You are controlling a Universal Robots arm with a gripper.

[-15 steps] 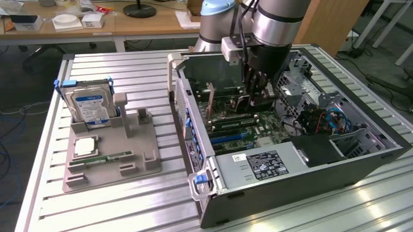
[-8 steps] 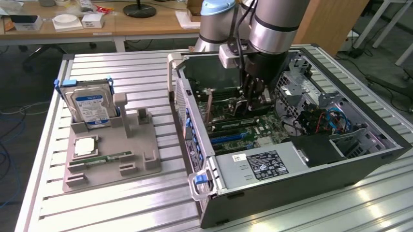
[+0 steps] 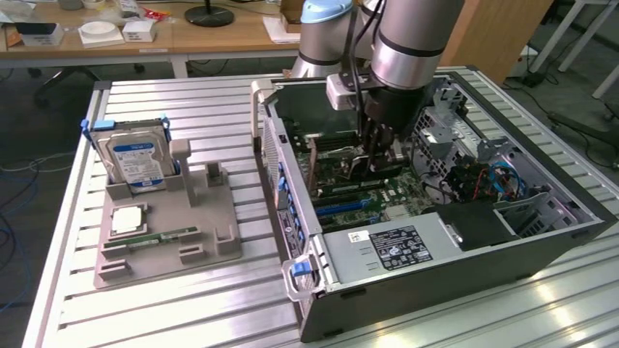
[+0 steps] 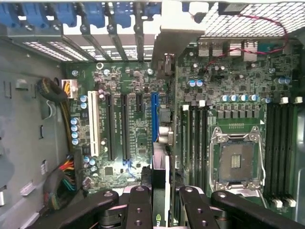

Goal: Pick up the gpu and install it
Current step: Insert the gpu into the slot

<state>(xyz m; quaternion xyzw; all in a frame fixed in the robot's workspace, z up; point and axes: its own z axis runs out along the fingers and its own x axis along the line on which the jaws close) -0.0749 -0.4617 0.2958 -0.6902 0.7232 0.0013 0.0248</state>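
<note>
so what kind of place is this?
Probably a robotics lab bench for PC assembly: an open desktop tower on an aluminium-profile table, a grey parts fixture with a hard drive, wooden desks behind. The gripper holds the gpu inside it.

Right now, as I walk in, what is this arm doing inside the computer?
The robot arm has its gripper lowered into the open computer case. It holds the gpu edge-on between its fingers, above the motherboard and roughly in line with the blue slot. The card is not seated in that slot. On the gray holder beside the case stand a hard drive and a memory stick.
</note>
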